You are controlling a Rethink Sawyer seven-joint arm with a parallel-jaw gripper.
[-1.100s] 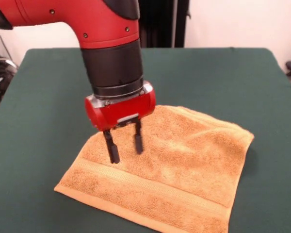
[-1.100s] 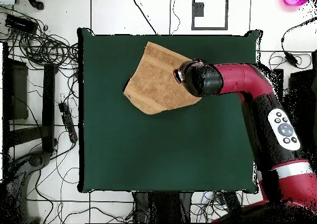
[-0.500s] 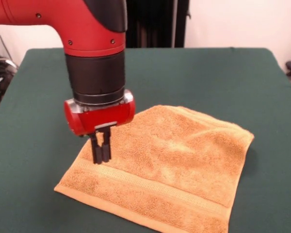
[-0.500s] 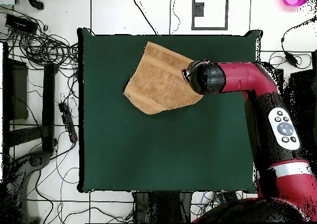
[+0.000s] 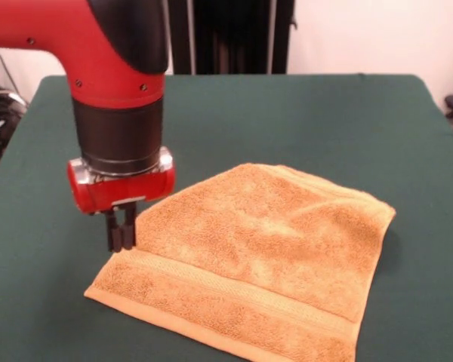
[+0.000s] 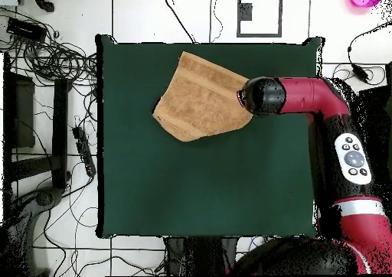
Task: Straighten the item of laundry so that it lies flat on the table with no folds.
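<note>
No legible text — none anywhere.

The tool [image 5: 121,235], fingers pressed together, hangs at the edge of the golden-orange towel [image 5: 264,256], which lies rumpled near the front edge of the green surface [image 5: 302,121].

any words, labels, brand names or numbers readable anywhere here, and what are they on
No readable text in either view.
Towel: plain terry with a woven band, no tag or print showing.
Table: bare green cloth, no markings.
Arm's button pad: round buttons show in the overhead view, any symbols too small to read.
End effector: red housing above it, no legible label.
Dark square frame on the floor beyond the table: a shape only, no lettering.
</note>
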